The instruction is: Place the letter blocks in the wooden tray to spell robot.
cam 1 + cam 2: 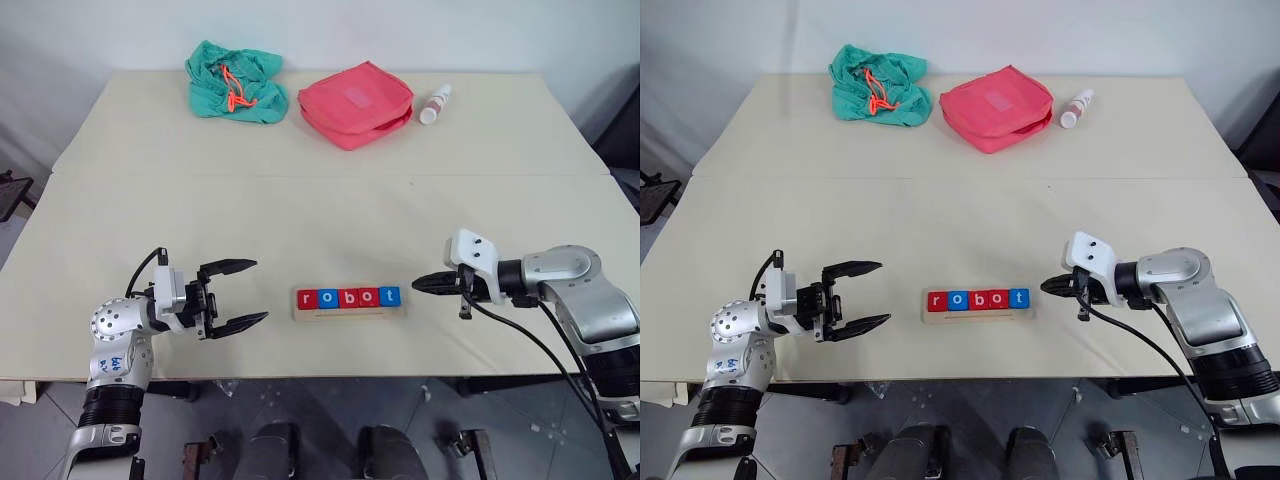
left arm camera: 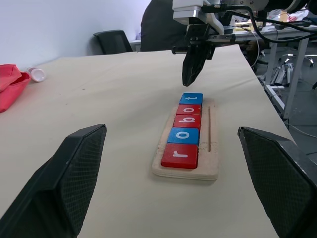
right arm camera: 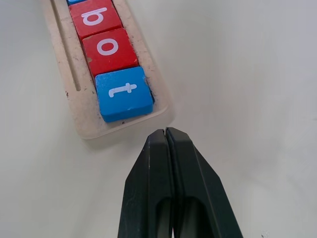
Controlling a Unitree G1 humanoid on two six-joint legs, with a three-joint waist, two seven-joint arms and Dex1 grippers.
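The wooden tray [image 1: 350,312] lies near the table's front edge, midway between my arms. Several letter blocks [image 1: 349,297] sit in it in a row, reading r, o, b, o, t: red, blue, red, red, blue. The blue t block [image 3: 124,94] lies at the tray's right end. My right gripper [image 1: 418,283] is shut and empty, its tip just right of that end, a small gap from the tray. My left gripper [image 1: 245,292] stands open and empty to the tray's left, pointing at the r block [image 2: 180,155].
At the table's far side lie a teal cloth bag [image 1: 236,82], a pink pouch [image 1: 356,103] and a small white bottle [image 1: 435,104]. A seam [image 1: 330,176] crosses the tabletop. Chairs and another desk [image 2: 277,34] stand beyond the table's right end.
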